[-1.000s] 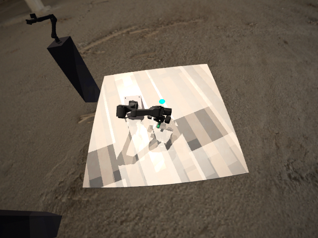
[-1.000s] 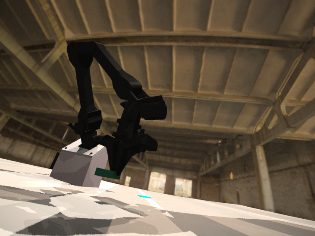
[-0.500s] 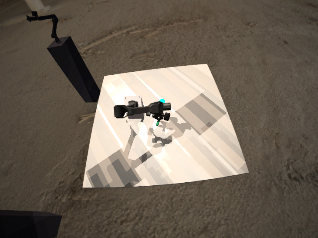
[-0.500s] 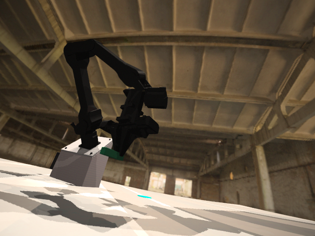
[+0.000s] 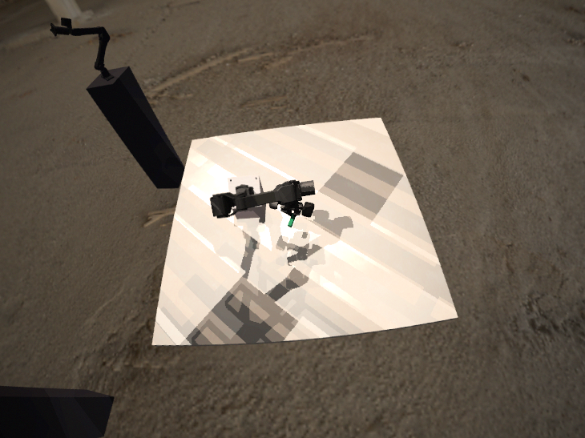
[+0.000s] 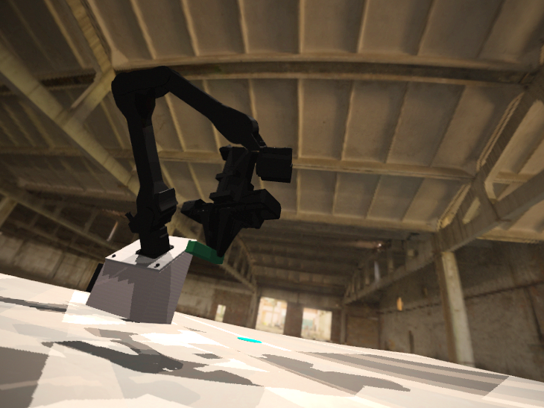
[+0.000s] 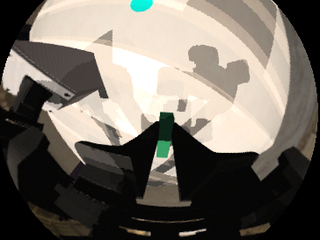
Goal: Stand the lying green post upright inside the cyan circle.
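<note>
The green post [image 5: 291, 222] [image 6: 203, 251] [image 7: 163, 149] is off the table, nearly level and a little tilted. My gripper [image 6: 220, 253] [image 7: 165, 125] is shut on it near one end; in the exterior view the free end points left, slightly higher than the held end. The cyan circle [image 6: 249, 339] [image 7: 141, 3] lies flat on the table, below and to the right of the gripper in the exterior view and near the top of the wrist view. In the top view the circle does not show; the arm seems to cover it.
The arm's grey pedestal [image 5: 248, 216] [image 6: 136, 290] [image 7: 66, 67] stands close to the post's free end in the exterior view. The pale table [image 5: 390, 282] carries striped shadows. A dark pillar [image 5: 136, 130] with another arm stands beyond its left edge.
</note>
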